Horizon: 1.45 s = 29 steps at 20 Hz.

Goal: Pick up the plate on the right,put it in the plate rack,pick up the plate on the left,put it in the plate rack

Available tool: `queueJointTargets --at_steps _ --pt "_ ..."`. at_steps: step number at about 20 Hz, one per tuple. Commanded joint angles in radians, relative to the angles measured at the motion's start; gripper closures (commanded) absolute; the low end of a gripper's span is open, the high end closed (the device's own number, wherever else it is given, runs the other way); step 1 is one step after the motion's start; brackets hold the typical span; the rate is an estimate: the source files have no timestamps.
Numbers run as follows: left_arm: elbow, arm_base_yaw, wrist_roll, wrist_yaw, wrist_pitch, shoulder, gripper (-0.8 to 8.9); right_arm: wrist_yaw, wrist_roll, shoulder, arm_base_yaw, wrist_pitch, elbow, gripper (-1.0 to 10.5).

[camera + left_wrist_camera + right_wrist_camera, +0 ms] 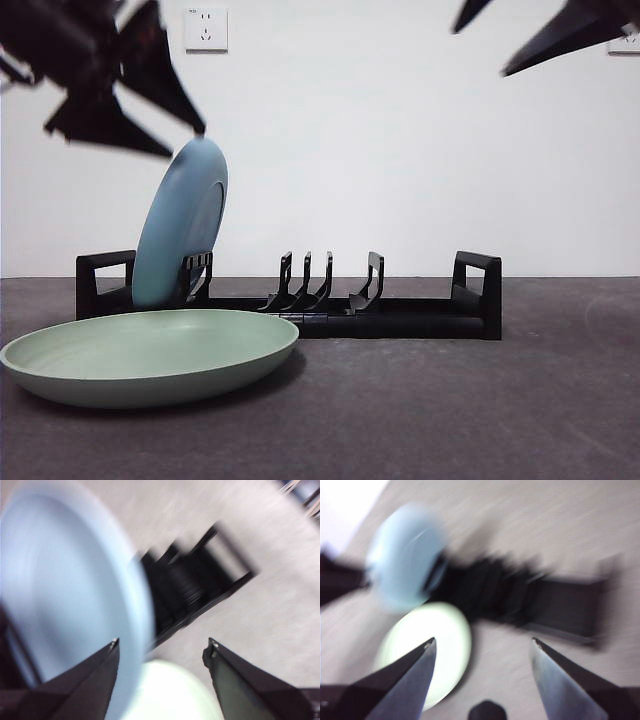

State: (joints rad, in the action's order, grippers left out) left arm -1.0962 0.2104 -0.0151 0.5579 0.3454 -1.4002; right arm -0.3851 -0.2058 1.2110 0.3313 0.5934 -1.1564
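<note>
Blue plate [182, 225] is standing on edge in the plate rack [420, 315], in the slot at the end near my left gripper [162, 647], leaning a little. So I'd call that half done. My left gripper hovers just above the plate's rim with its jaws spread and nothing between them. Green plate [150, 352] lies flat on the table in front of the rack, untouched, so that one's left to do. My right gripper [482, 645] hangs high up, jaws spread too, holding nothing.
</note>
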Motion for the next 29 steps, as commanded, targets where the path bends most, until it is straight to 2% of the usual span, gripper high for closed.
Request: queueJointTargets --at_steps 1,3,7,12,15,16,18,24,26,29 --pt "0.001 0.025 0.053 0.011 0.004 0.090 5.21 -0.009 -0.003 0.047 0.051 -0.002 0.002 6.4" --pt "0.001 0.051 0.073 -0.019 0.008 0.186 5.21 -0.009 -0.003 0.103 0.103 -0.002 0.002 6.4" --pt "0.001 0.122 0.153 -0.147 0.040 0.385 5.21 -0.009 -0.003 0.241 0.183 -0.026 0.002 6.4" --pt "0.001 0.198 0.231 -0.292 0.078 0.578 5.22 -0.010 -0.007 0.432 0.237 -0.119 0.001 6.4" --pt "0.001 0.216 0.235 -0.296 0.100 0.632 5.22 -0.019 -0.026 0.528 0.247 -0.181 0.001 6.7" --pt "0.001 0.216 0.238 -0.296 0.115 0.642 5.22 -0.051 -0.031 0.557 0.247 -0.203 0.001 7.1" --pt "0.001 0.216 0.256 -0.296 0.144 0.645 5.22 -0.102 -0.053 0.601 0.248 -0.243 0.001 7.3" --pt "0.001 0.216 0.256 -0.297 0.180 0.644 5.22 -0.108 -0.080 0.675 0.254 -0.301 0.001 7.3" --pt "0.001 0.216 0.256 -0.298 0.180 0.643 5.22 -0.110 -0.097 0.689 0.254 -0.321 0.001 8.0" --pt "0.001 0.216 0.256 -0.327 0.181 0.639 5.22 -0.114 -0.110 0.706 0.262 -0.327 0.001 8.0"
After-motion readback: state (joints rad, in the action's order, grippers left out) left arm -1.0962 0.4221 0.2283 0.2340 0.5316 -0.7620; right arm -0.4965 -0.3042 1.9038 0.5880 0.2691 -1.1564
